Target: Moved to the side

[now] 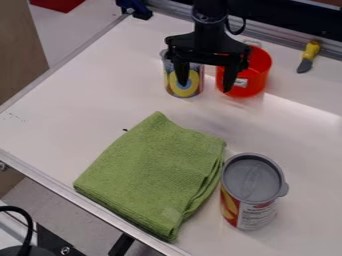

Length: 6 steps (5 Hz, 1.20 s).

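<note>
A black cable (29, 226) curves past the lower left corner, below the metal-edged white table (73, 115). Nearest on the tabletop, a can with a gray lid (250, 177) stands upright, its wrapper red and yellow with a white printed panel. Just beside it, a folded green cloth (157, 172) lies flat across the lower middle of the view, its layers showing along the right edge.

Farther back, an upright can with a yellow-patterned label (175, 89) stands next to a bright red pot (260, 67). In front of the pair in this view hangs the black gripper (206, 87), its fingers spread wide, pointing down, with nothing between them. One finger overlaps the can and the other the pot; whether either touches is hard to judge from this angle.

To the right of the pot, apart from it, rests a yellow-handled tool (311, 50) with a dark gray end. A metal rail (300, 36) runs along the far edge, with a dark blue clamp (136, 8) at upper left.
</note>
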Each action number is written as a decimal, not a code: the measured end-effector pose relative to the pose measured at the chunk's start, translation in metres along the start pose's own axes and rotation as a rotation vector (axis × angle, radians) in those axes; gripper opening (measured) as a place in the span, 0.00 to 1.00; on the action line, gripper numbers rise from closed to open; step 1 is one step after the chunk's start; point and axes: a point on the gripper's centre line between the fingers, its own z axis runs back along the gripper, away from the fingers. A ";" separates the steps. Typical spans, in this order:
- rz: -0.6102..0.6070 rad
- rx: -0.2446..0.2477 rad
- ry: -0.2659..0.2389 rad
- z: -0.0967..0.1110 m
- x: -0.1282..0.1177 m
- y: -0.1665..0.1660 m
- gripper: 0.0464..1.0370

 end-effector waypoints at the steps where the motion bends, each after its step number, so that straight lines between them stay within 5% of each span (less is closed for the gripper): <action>1: 0.019 0.008 0.039 -0.010 -0.006 0.001 0.96; 3: 0.521 0.015 0.080 0.002 0.008 0.021 0.96; 5: 0.863 0.043 0.039 0.001 0.024 0.028 0.96; 6: 1.003 0.013 0.029 -0.003 0.028 0.022 0.96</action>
